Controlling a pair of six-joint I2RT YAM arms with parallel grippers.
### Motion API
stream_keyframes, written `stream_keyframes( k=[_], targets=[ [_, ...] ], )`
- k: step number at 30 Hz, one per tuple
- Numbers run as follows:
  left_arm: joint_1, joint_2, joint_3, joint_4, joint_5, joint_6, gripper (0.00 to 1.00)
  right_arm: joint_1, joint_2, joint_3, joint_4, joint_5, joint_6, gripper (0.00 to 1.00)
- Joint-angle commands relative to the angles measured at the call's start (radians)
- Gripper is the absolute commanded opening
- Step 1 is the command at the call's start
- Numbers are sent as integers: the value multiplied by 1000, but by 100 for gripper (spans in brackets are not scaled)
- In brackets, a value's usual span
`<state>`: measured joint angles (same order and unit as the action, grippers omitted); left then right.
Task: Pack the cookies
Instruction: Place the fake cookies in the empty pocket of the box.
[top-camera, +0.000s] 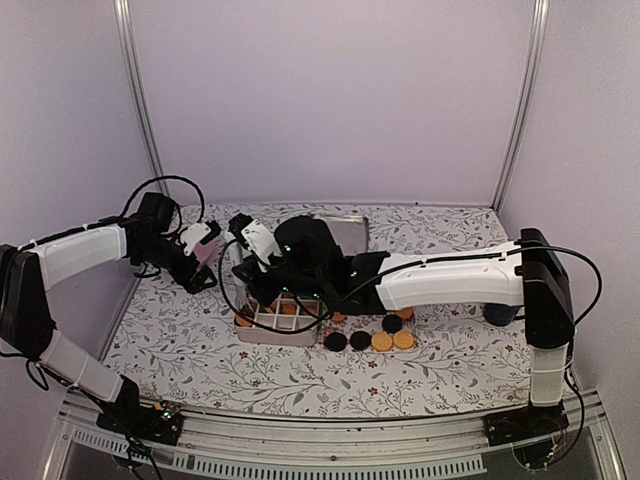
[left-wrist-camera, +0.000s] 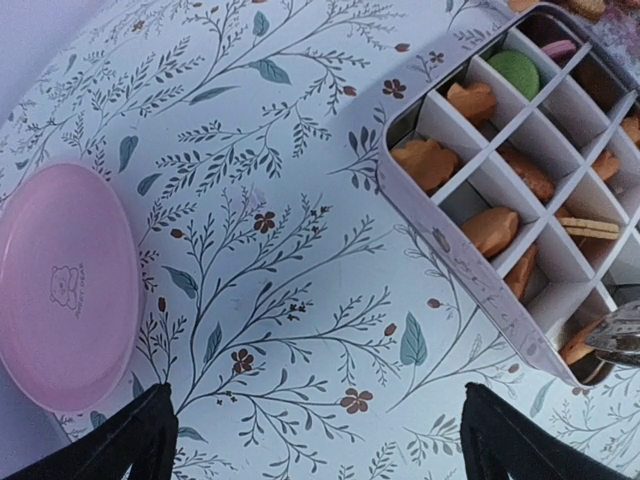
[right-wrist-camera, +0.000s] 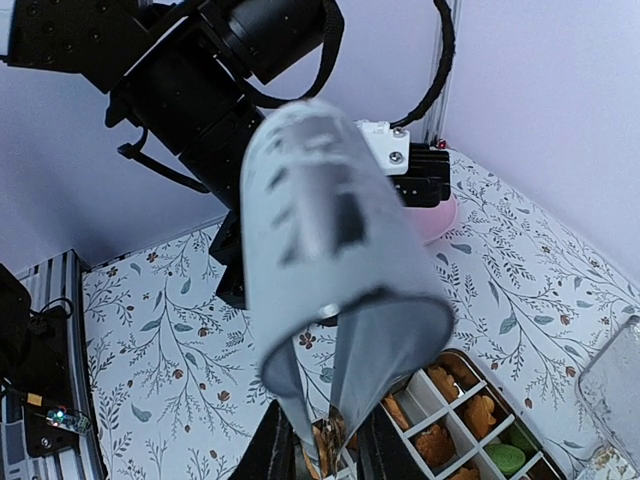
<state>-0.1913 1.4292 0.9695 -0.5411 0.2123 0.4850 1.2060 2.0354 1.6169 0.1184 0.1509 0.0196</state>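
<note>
Left tool (left-wrist-camera: 315, 440) fingers wide apart over floral cloth (left-wrist-camera: 270, 220); pink plate (left-wrist-camera: 65, 290) left; cookies (left-wrist-camera: 425, 163) in divided box (left-wrist-camera: 455, 265) right.

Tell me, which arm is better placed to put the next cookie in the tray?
Right. The right gripper is shut on tongs whose tips reach the divided tray, seemingly with a cookie. The left gripper is open and empty, beside it.

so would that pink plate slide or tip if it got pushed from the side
The pink plate looks like smooth, thin plastic, so probably light and stiff. It lies flat and low on the floral tablecloth, so a push would likely slide it, not tip it. Its shallow rim may slip from jaws.
</note>
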Motion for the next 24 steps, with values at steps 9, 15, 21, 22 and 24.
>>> stream_keyframes(
  k=[9, 15, 21, 22, 24],
  targets=[
    [7, -3, 21, -14, 27, -3, 99, 7, -47, 21, 26, 35, -7, 27],
    [7, -3, 18, -14, 29, -3, 99, -21, -146, -61, 42, 70, 17, 26],
    [6, -6, 21, -14, 39, -6, 99, -82, -327, -270, 50, 148, 66, 26],
    [6, -7, 21, -15, 41, -6, 99, -90, -357, -309, 52, 163, 72, 27],
    [6, -6, 21, -16, 43, -6, 99, -106, -412, -380, 52, 193, 89, 27]
  ],
)
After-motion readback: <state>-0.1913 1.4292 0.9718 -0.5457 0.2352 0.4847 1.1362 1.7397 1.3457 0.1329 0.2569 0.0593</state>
